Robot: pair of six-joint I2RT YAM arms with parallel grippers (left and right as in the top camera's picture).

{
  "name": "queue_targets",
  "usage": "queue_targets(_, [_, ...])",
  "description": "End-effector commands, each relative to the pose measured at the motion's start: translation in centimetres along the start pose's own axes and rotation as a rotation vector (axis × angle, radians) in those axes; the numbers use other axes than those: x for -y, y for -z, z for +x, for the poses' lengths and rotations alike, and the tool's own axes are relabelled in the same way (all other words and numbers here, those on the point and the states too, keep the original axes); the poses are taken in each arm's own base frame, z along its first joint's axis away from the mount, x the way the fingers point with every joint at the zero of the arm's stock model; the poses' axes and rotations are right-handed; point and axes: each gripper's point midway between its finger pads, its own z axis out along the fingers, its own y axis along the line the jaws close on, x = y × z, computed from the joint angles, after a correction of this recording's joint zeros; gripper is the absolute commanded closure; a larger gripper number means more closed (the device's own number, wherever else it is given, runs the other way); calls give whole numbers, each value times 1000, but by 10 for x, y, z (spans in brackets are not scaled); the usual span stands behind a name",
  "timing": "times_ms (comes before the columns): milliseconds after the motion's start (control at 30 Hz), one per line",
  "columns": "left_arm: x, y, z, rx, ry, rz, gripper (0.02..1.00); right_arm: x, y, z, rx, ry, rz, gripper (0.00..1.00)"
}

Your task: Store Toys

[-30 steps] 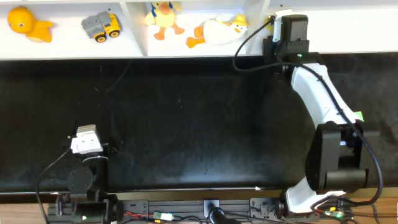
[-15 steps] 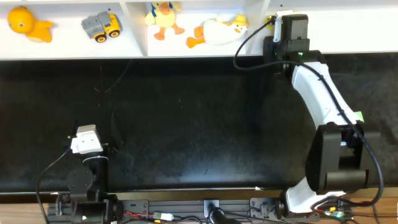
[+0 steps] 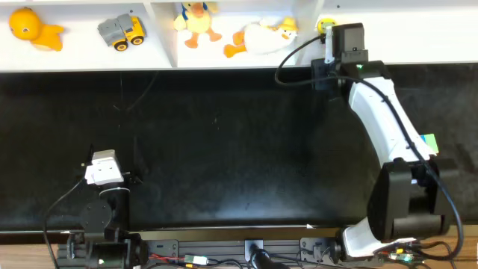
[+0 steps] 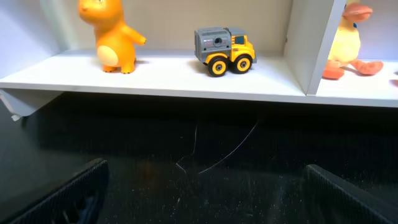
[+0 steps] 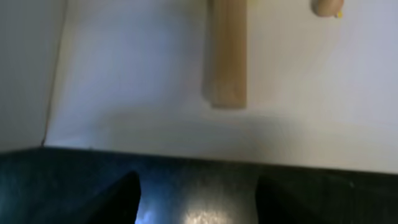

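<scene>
Toys stand on the white shelf along the table's far edge: an orange dinosaur-like toy, a grey and yellow truck, a yellow duck plush and a white duck plush. A small yellow toy sits in the right bay, just left of my right arm's wrist. My right gripper is open at the shelf's lip, with a tan rod-like part on the shelf ahead of it. My left gripper is open, low over the table, facing the orange toy and truck.
The black table spreads between the arms and the shelf. White dividers split the shelf into bays. A cable loops off the right wrist. A partly green object lies beside the right arm.
My right arm's wrist has shifted slightly left and back from the shelf, uncovering the small yellow toy beside it. The left arm has not moved.
</scene>
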Motion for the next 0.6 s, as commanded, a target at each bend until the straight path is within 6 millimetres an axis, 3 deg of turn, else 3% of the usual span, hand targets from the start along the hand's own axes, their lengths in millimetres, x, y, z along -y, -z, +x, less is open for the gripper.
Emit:
queue_targets(33, [0, 0, -1, 11, -18, -3, 20, -1, 32, -6, 63, 10, 13, 297])
queue_targets(267, [0, 0, 0, 10, -18, -3, 20, 1, 52, 29, 47, -61, 11, 224])
queue_targets(600, [0, 0, -1, 11, -18, -3, 20, 6, 78, 94, -15, -126, 19, 163])
